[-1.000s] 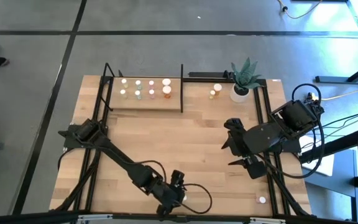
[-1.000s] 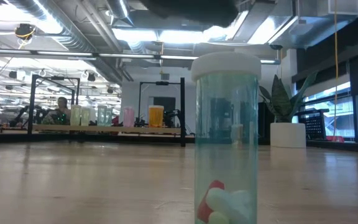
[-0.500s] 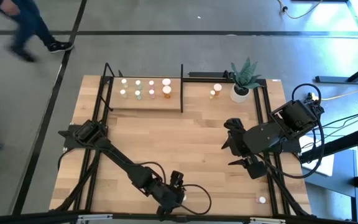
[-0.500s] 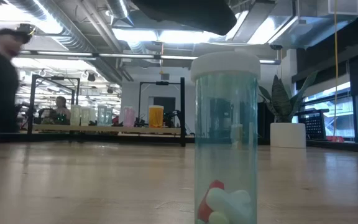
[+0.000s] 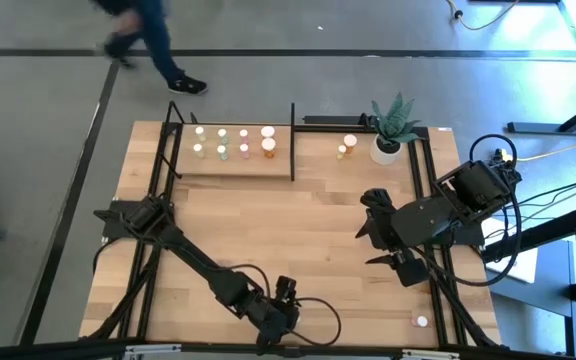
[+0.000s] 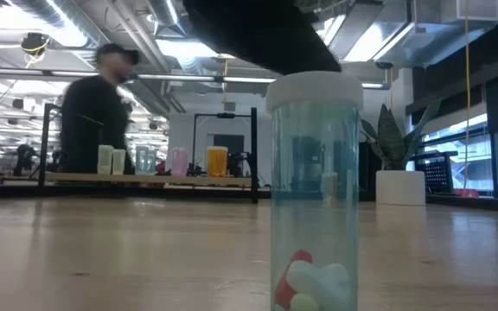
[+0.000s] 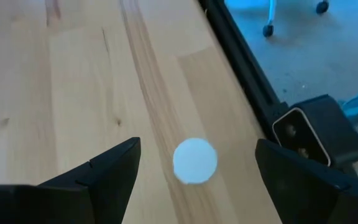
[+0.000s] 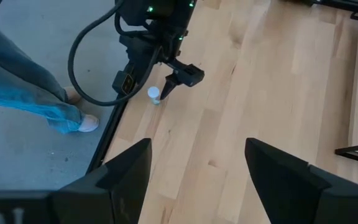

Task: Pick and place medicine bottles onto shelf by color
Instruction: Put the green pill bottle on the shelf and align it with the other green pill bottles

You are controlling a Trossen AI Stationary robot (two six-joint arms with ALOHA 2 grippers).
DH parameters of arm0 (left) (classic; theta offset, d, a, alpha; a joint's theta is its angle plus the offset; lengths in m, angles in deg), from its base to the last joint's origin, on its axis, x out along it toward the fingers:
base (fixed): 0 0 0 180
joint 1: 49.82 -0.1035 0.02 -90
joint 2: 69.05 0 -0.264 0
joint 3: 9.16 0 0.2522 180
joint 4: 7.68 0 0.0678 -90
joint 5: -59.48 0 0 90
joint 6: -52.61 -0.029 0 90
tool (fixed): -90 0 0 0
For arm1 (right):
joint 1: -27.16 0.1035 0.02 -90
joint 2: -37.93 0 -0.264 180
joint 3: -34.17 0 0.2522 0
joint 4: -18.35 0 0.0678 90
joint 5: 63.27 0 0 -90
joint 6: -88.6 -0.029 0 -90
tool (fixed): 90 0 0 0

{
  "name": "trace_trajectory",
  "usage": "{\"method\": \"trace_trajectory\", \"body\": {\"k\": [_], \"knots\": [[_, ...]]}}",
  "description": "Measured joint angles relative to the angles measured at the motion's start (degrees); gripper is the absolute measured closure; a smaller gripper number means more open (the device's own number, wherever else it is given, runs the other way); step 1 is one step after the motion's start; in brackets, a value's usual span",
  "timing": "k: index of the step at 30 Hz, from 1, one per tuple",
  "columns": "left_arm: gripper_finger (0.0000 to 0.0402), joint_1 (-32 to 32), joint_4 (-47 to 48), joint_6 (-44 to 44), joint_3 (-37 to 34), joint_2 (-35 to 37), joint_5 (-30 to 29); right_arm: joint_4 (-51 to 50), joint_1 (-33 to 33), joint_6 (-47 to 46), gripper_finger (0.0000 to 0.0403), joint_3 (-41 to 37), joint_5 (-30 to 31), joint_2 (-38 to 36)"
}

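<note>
White-capped and teal-bodied, one medicine bottle [image 7: 195, 161] stands upright at the worktop's [image 5: 298, 230] near edge, between the spread fingers [image 7: 107, 171] of the left tool [image 5: 286, 296], which hangs over it with nothing gripped. The right tool [image 5: 378, 243] hovers wide open and empty above the worktop's right side. Eight bottles stand on the shelf [image 5: 233, 163] at the far edge.
</note>
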Motion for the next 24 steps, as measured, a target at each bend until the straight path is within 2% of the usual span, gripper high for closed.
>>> {"method": "trace_trajectory", "body": {"k": [11,24], "knots": [[0.0129,-0.70,-1.48,-0.28,0.00,-1.33,0.62,0.01,0.00,0.02,0.0144,0.00,-0.01,0.04],[0.0142,-0.90,-1.97,0.64,0.03,-2.64,0.66,0.01,0.00,0.13,0.0144,0.00,-0.02,0.04]]}}
